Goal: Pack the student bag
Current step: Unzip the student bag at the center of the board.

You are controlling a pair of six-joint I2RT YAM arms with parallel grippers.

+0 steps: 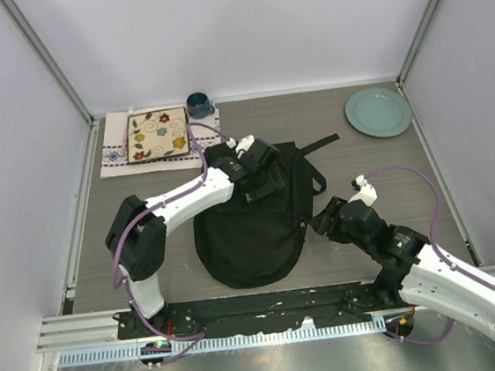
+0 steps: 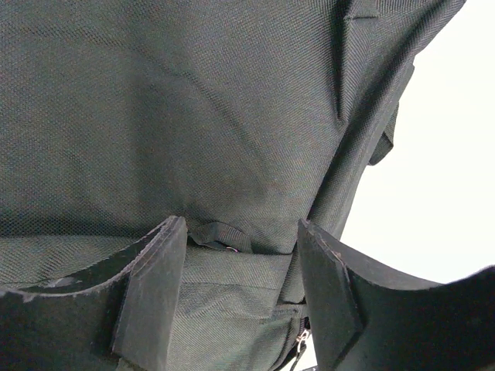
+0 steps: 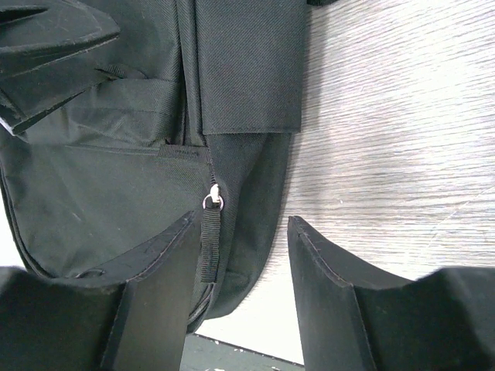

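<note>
The student bag (image 1: 251, 238) is a black fabric backpack lying flat in the middle of the table, straps toward the back. My left gripper (image 1: 267, 183) is just above its upper part. In the left wrist view its jaws (image 2: 241, 228) stand apart astride a fold of the bag (image 2: 193, 116) with a webbing loop (image 2: 220, 236). My right gripper (image 1: 318, 222) is at the bag's right edge. In the right wrist view it (image 3: 241, 222) is open, with a zip pull strap (image 3: 209, 236) beside its left finger (image 3: 158, 294) and bare table before the right one.
A teal plate (image 1: 379, 111) lies at the back right. A flower-patterned square board (image 1: 158, 135) rests on a white cloth (image 1: 118, 153) at the back left, with a dark blue mug (image 1: 199, 105) at its back right corner. A metal rail (image 1: 243, 314) runs along the near edge.
</note>
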